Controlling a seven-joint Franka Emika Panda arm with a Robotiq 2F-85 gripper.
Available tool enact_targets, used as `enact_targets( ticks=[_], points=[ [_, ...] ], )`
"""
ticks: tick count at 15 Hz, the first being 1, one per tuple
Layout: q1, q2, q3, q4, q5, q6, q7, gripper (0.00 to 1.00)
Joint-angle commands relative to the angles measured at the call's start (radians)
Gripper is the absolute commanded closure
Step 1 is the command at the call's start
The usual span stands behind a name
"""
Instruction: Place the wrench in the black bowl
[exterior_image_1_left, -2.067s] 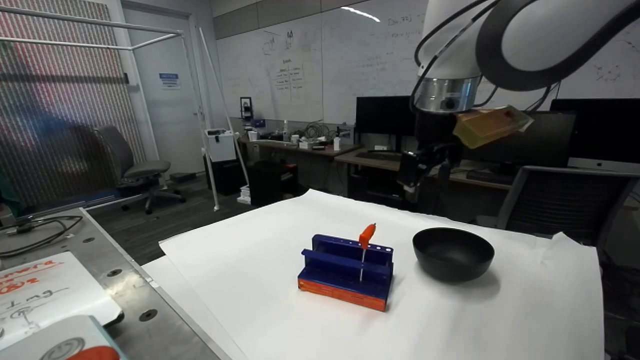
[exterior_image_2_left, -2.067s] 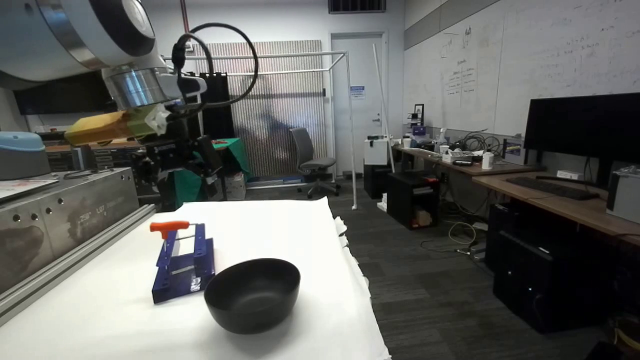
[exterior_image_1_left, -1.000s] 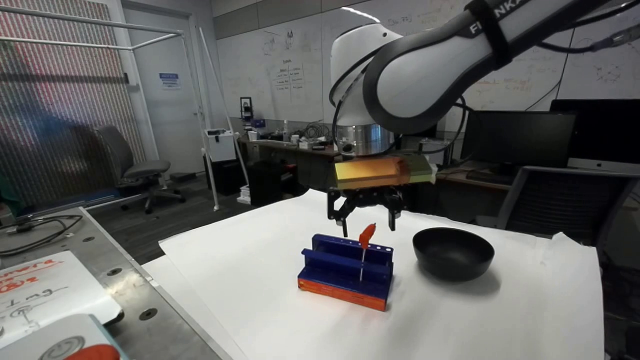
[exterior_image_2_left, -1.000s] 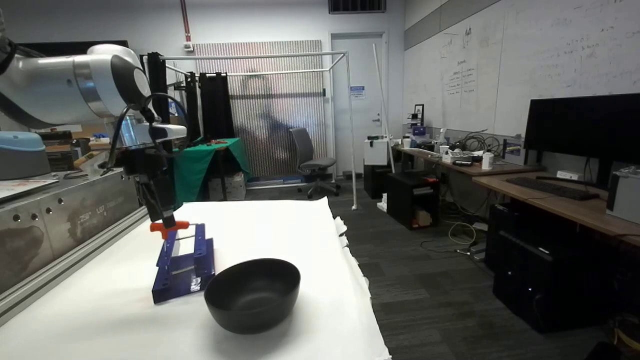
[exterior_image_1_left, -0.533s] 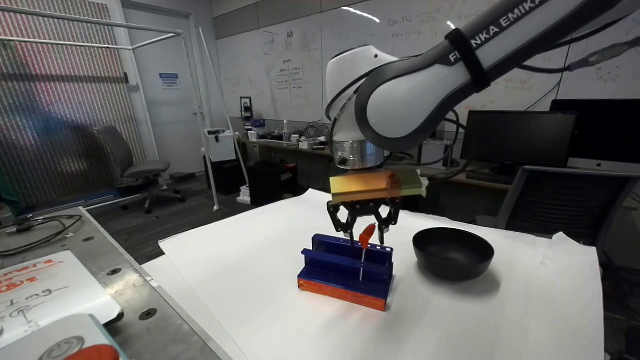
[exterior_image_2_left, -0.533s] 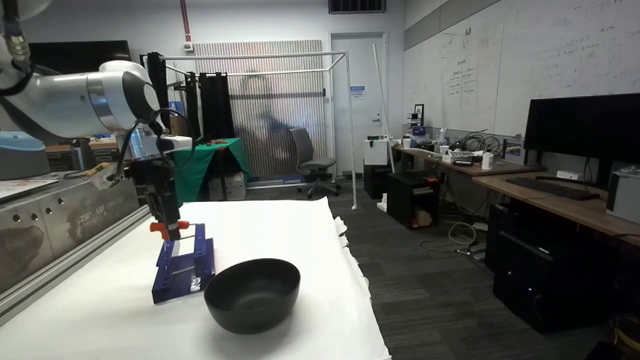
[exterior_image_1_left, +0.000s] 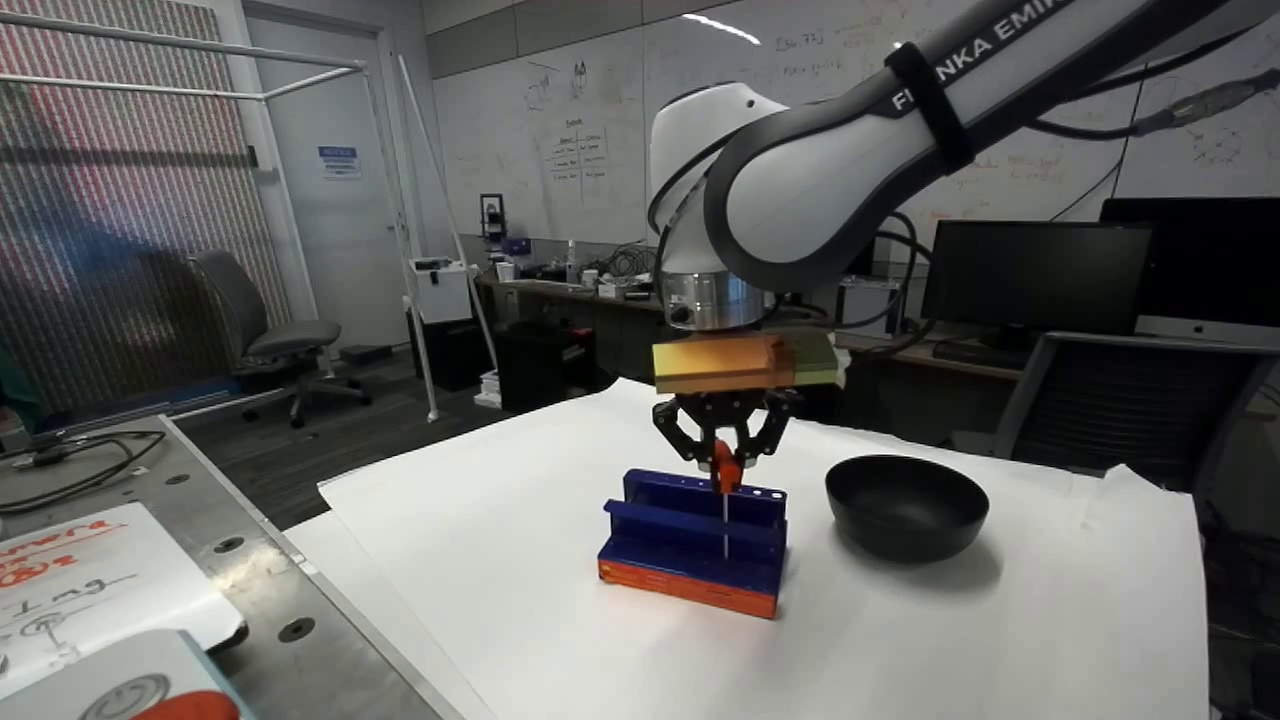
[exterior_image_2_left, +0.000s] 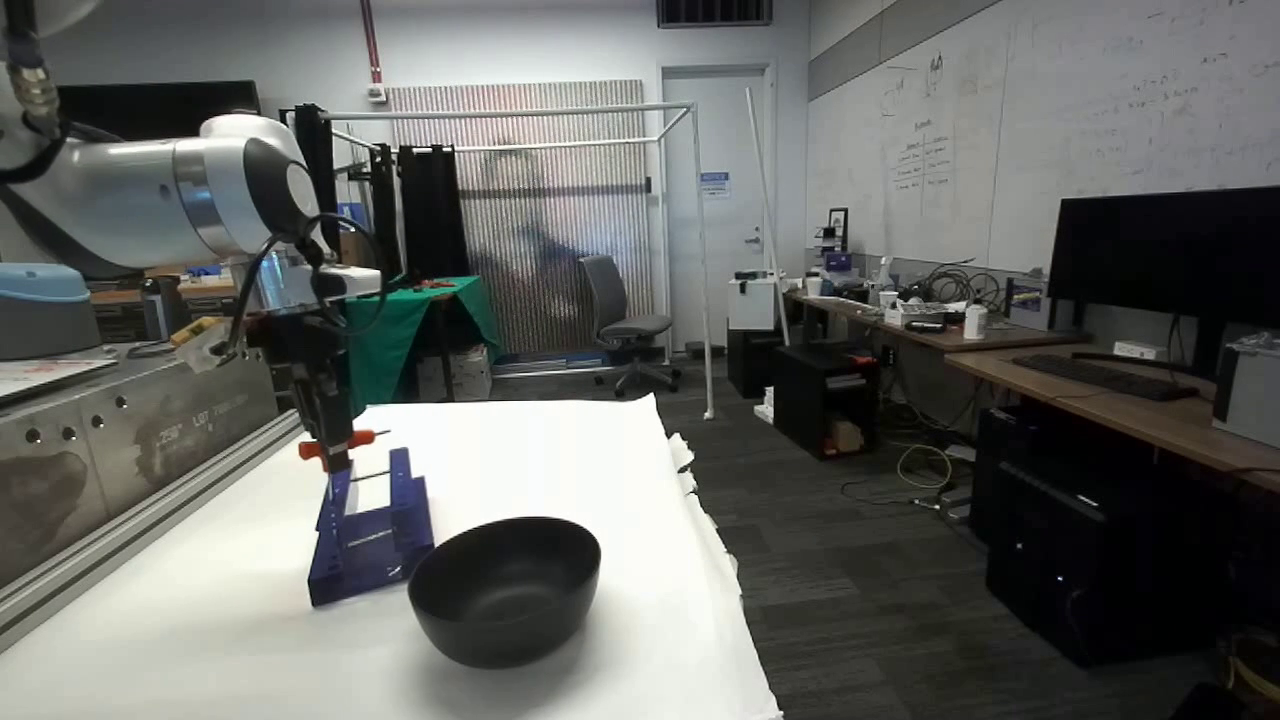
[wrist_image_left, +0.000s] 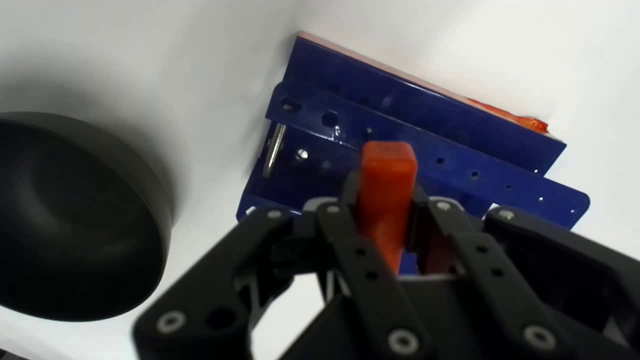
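In the wrist view, the hand (wrist_image_left: 386, 202) pinches the wrench (wrist_image_left: 388, 172) by its handle (wrist_image_left: 387, 192), aligned twelve to six o'clock over the blue rack (wrist_image_left: 430, 142), with the black bowl (wrist_image_left: 80, 220) at nine o'clock.

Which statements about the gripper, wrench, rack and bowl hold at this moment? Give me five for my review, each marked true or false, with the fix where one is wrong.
1. The gripper is closed on the orange handle of the wrench. True.
2. In the wrist view, some white sheet shows between the blue rack and the black bowl. True.
3. The wrench lies in the black bowl. False: the gripper holds it at the blue rack.
4. In an exterior view, the base of the blue rack shows an orange side. True.
5. The black bowl is upside down. False: its opening faces up.
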Motion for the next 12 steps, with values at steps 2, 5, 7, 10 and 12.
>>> enact_targets(
  ticks=[2, 5, 7, 10, 12],
  points=[
    [0.021, -0.129, -0.019, -0.032, -0.016, -0.036, -0.038, 0.95],
    [0.024, -0.227, -0.016, -0.036, -0.075, -0.123, -0.043, 0.95],
    [0.021, -0.269, -0.013, -0.018, -0.141, -0.225, -0.035, 0.95],
    [0.007, -0.252, -0.009, 0.011, -0.253, -0.414, -0.009, 0.94],
    [0.0, -0.211, -0.009, 0.016, -0.294, -0.494, -0.021, 0.94]
  ],
)
